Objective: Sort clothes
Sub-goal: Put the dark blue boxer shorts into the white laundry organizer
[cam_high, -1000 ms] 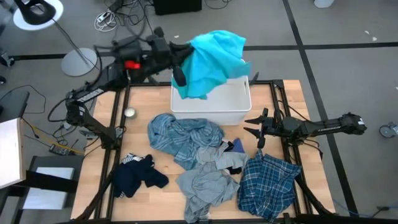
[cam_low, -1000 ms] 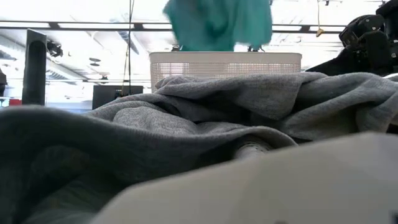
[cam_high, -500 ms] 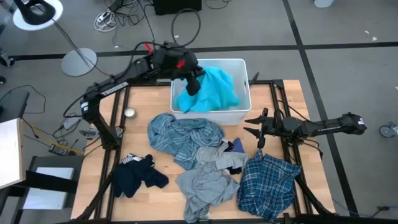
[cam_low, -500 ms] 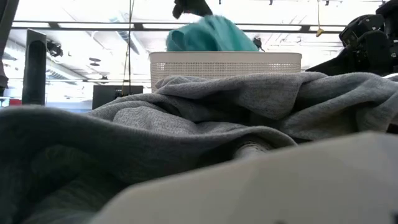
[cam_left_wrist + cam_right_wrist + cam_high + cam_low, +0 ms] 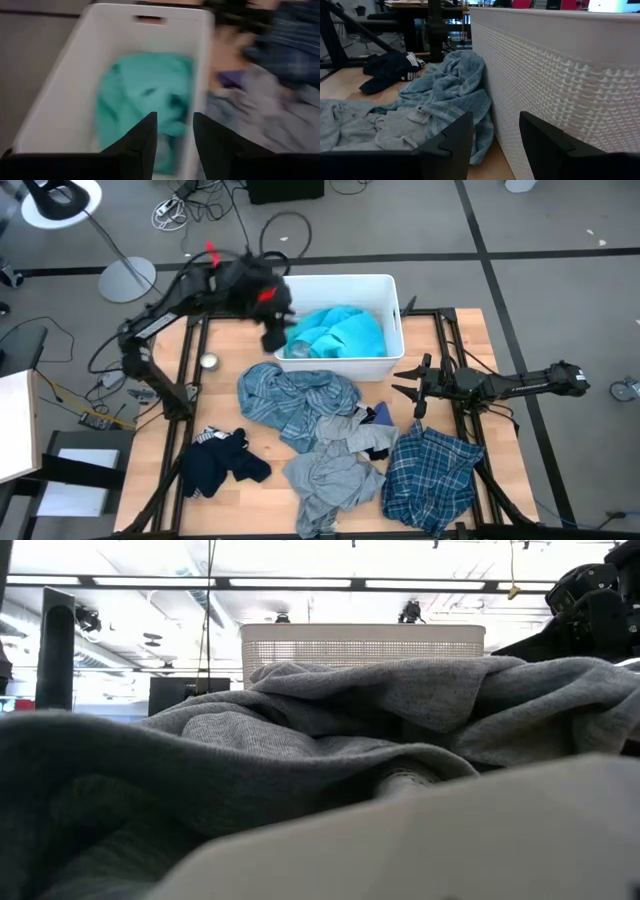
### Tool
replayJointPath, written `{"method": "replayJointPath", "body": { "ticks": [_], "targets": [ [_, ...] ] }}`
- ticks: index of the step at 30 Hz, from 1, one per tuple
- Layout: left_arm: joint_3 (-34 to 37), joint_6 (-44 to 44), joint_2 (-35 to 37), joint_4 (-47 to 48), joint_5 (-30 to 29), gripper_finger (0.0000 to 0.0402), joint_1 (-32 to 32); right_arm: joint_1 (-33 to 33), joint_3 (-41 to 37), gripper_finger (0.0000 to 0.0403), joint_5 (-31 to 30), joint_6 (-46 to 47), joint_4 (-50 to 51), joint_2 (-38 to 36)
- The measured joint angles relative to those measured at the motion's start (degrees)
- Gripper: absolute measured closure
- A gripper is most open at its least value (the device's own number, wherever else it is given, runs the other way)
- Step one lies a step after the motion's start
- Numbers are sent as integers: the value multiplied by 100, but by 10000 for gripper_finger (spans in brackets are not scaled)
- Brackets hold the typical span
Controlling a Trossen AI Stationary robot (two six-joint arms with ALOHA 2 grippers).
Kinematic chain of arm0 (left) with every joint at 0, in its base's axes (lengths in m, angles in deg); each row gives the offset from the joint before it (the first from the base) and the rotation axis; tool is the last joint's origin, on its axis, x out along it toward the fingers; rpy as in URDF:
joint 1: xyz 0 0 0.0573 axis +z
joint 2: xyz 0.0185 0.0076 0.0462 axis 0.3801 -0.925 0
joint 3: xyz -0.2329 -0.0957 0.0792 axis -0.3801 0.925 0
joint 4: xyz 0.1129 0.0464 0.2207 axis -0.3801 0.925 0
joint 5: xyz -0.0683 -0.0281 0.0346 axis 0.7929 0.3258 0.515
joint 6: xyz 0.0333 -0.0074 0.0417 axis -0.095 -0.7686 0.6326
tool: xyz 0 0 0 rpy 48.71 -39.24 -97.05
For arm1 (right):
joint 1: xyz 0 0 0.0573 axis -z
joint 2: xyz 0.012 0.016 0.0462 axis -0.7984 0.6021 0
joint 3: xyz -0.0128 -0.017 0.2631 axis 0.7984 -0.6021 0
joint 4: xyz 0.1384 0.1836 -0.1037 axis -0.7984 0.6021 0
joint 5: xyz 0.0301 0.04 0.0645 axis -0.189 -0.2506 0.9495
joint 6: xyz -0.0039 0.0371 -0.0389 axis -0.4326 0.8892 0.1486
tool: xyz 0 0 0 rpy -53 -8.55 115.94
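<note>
At upper left of the high view, the left gripper (image 5: 275,338) has let go of the turquoise garment (image 5: 335,335), fingers parted and empty. It now lies inside the white bin (image 5: 392,295): one item sorted. Centre-right, the right gripper (image 5: 413,390) waits open, holding nothing, beside the remaining clothes (image 5: 330,435).

The high view looks straight down from well above, taking in the whole desk (image 5: 160,450), both arms and some floor around it. The low view sits at desk height, so close to the grey garment (image 5: 300,760) that fabric fills most of the picture (the room shows only above it). The left wrist view looks down into the white bin (image 5: 50,90) from near above it. The right wrist view faces level along the desk, close beside the bin's wall. All four views share that bin.
</note>
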Motion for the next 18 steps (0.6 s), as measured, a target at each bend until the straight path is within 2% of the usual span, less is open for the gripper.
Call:
{"method": "replayJointPath", "body": {
  "ticks": [3,10,18],
  "targets": [
    [372,-211,471,-29,-68,270,-570,0,-1,241,0,0,0,0],
    [1921,-1120,1688,-531,-1028,270,-2120,0,0,240,0,0,0,-1],
    [3594,-3185,2575,-259,-1417,270,-3479,0,0,241,0,0,0,0]
  ]
}}
